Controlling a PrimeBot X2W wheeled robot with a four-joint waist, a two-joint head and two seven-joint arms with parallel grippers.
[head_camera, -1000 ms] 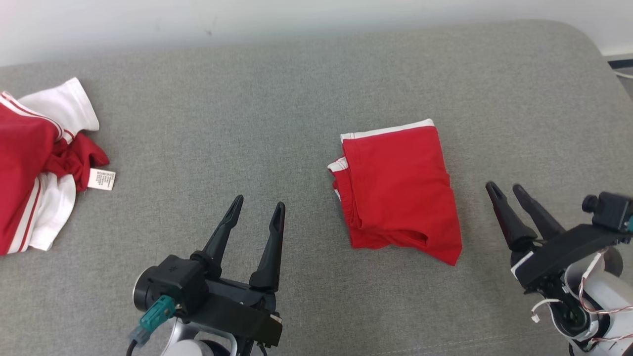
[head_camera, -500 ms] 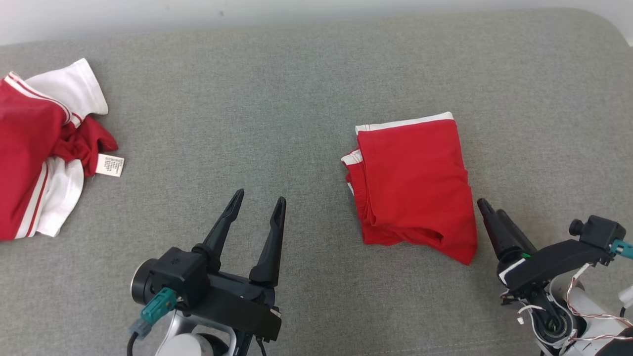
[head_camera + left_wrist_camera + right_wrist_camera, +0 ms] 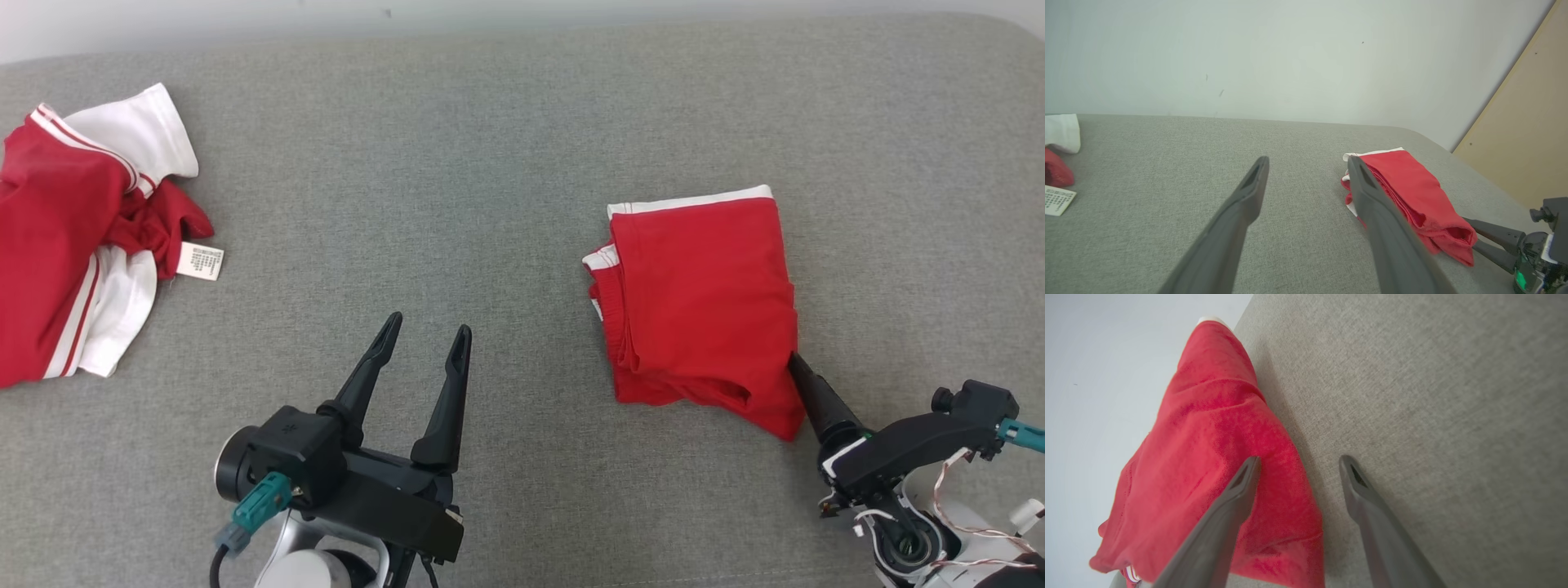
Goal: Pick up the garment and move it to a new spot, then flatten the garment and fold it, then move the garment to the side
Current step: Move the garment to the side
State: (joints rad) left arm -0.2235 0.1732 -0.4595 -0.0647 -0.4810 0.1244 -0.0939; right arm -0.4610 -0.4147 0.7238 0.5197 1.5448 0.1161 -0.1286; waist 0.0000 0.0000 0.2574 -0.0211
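The garment [image 3: 702, 302] is red with white trim and lies folded on the grey cushion, right of centre. My right gripper [image 3: 796, 363] is open at the garment's near right edge. In the right wrist view the garment [image 3: 1216, 457] has one finger over its red cloth, while my right gripper [image 3: 1299, 459] has its other finger over bare cushion beside the edge. Left of the garment, my left gripper [image 3: 430, 323] hangs open and empty over bare cushion. The left wrist view shows my left gripper [image 3: 1308, 159] with the garment [image 3: 1412, 192] just beyond its right finger, and the right gripper [image 3: 1472, 232] at the garment's near end.
A second red and white garment [image 3: 73, 245] lies crumpled at the far left, its white label [image 3: 201, 261] turned out. The grey cushion [image 3: 490, 163] ends at a pale wall behind. A tan board [image 3: 1527, 134] stands past its right end.
The head camera has shifted, sliding the scene rightward. My right gripper has moved in from beside the garment to its near right edge. My left gripper has kept its place.
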